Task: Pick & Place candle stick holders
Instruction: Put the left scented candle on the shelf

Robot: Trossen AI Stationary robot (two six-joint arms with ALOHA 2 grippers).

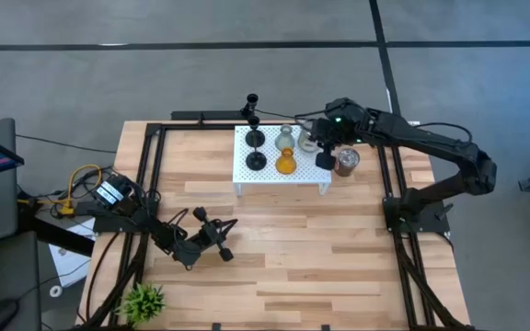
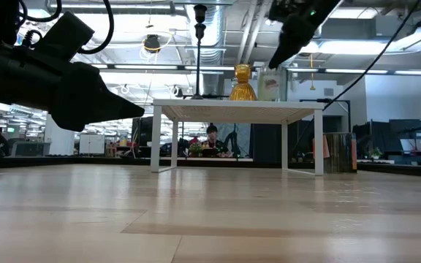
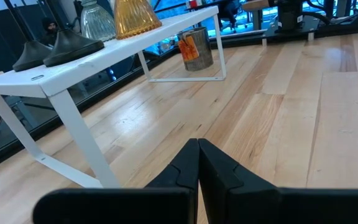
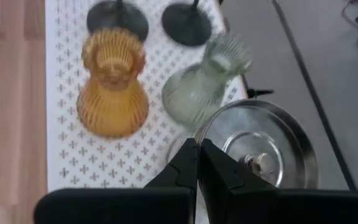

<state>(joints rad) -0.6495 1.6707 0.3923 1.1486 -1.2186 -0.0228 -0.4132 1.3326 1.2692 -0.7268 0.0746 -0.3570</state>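
**Glass and slim stems: choose your grip points before you close**

Your right pincer (image 4: 197, 155) is fully closed with nothing between its tips. In the high view it hovers over the right end of the white perforated stand (image 1: 243, 175), upper centre of the frame. Directly beyond its tips in the right wrist view sit a round silver metal piece (image 4: 263, 149) and, just beside it, the pale-green glass holder (image 4: 204, 84). Open before you descend.

Next to the green one, at centre-left of that view, stands the amber glass holder (image 4: 112, 87); the two black holders (image 4: 118, 15) stand beyond, at the top edge, showing only their disc bases there.

Judging by their looks, the glass pair will be rigid, smooth, fairly heavy and breakable. Take them at the narrow waist above the bulb, where the ribbing should help against slipping, and squeeze gently. The black ones look light and top-heavy; grip low on the stem, just above the disc, so they do not swing.

A tin can (image 1: 346, 162) stands on the worktop (image 1: 320, 257) just right of the stand.

Your left pincer (image 3: 197, 163), also closed and empty, waits low over the worktop at lower left of the high view.
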